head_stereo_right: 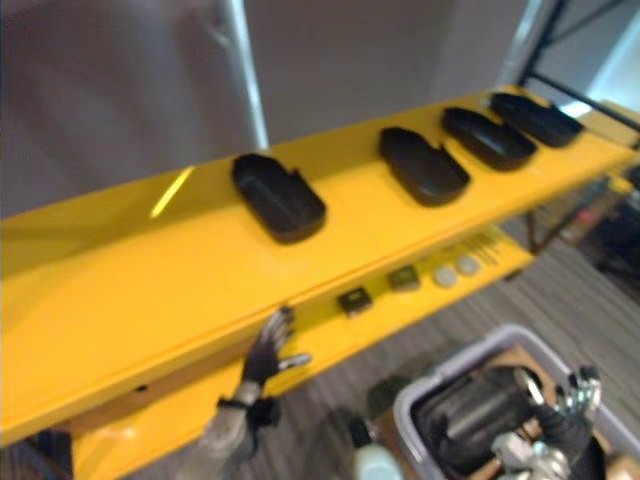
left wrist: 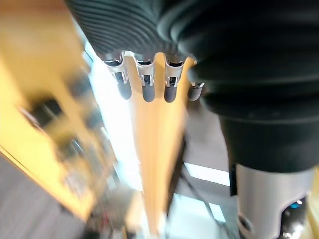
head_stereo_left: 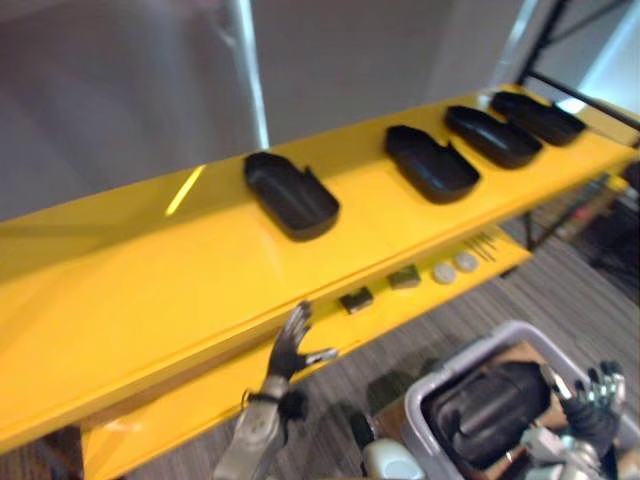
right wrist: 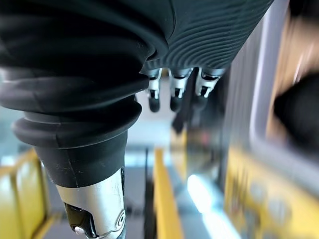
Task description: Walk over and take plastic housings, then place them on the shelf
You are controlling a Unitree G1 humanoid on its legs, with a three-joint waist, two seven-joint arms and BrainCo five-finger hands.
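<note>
The long yellow shelf (head_stereo_left: 150,290) carries four black plastic housings (head_stereo_left: 290,195) rightward, its left stretch bare. A grey bin (head_stereo_left: 452,365) holds further housings (head_stereo_left: 490,405). The left hand (head_stereo_left: 293,345), fingers spread, hovers at the shelf's front edge; the right hand (head_stereo_left: 598,395), fingers loose, hangs beside the bin.

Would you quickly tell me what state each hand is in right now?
Left hand: open, holding nothing.
Right hand: open, holding nothing, at the grey bin.

The grey bin (head_stereo_left: 460,362) runs off the bottom edge, and the black housing (head_stereo_left: 490,405) inside it shows only in part. Small parts (head_stereo_left: 404,277) on the lower shelf (head_stereo_left: 160,425) are too small to tell; both wrist views blur the background
</note>
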